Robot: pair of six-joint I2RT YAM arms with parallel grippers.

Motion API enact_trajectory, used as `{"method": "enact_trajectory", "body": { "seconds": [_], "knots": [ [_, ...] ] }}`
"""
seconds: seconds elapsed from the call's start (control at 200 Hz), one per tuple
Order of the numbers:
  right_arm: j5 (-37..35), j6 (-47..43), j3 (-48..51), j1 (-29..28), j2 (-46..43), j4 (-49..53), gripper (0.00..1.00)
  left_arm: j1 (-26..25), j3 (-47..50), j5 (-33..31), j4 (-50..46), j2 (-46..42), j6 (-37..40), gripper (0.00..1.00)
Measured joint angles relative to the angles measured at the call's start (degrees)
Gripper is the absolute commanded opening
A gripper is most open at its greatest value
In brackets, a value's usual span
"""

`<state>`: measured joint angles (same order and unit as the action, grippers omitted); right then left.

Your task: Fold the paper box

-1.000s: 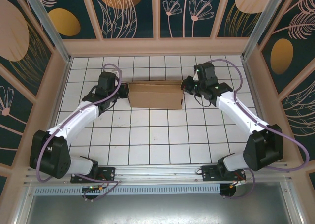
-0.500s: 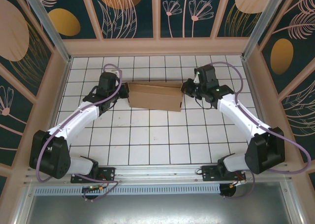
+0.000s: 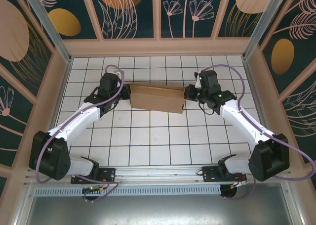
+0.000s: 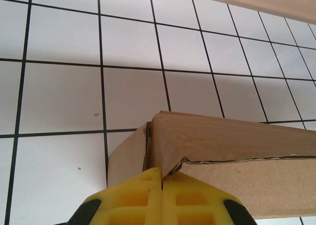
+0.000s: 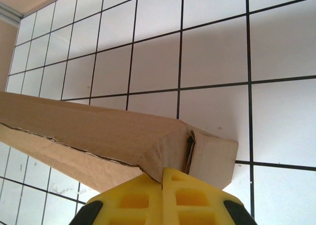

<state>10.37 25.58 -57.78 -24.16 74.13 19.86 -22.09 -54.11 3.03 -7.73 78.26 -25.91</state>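
Two clenched claws, left gripper [image 3: 125, 91] and right gripper [image 3: 186, 93], touch the plain brown corrugated cardboard box [image 3: 157, 99] between them.

paper box [image 3: 157, 97]: 1 | arms [image 3: 81, 116]: 2 | end effectors: 2 (left end effector [image 3: 126, 92], right end effector [image 3: 186, 93])

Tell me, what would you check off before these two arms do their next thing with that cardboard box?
1. Left gripper shut, at the left end of the paper box: ok.
2. Right gripper shut, at the box's right end: ok.
3. Cardboard actually pinched between either pair of fingers: cannot tell.
4. End corners closed flush: not ok; a slit gapes at both corners in the wrist views.
5. Box resting flat on the tiled table: cannot tell.
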Motion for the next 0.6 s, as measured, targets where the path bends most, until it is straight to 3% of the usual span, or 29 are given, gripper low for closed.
{"method": "enact_trajectory", "body": {
  "seconds": [0.601],
  "knots": [
    [-10.4, -0.5, 11.7, -4.8, -4.0, -14.1, 0.00, 0.0, 1.9, 1.5, 1.7, -0.5, -0.1, 0.00]
  ]
}}
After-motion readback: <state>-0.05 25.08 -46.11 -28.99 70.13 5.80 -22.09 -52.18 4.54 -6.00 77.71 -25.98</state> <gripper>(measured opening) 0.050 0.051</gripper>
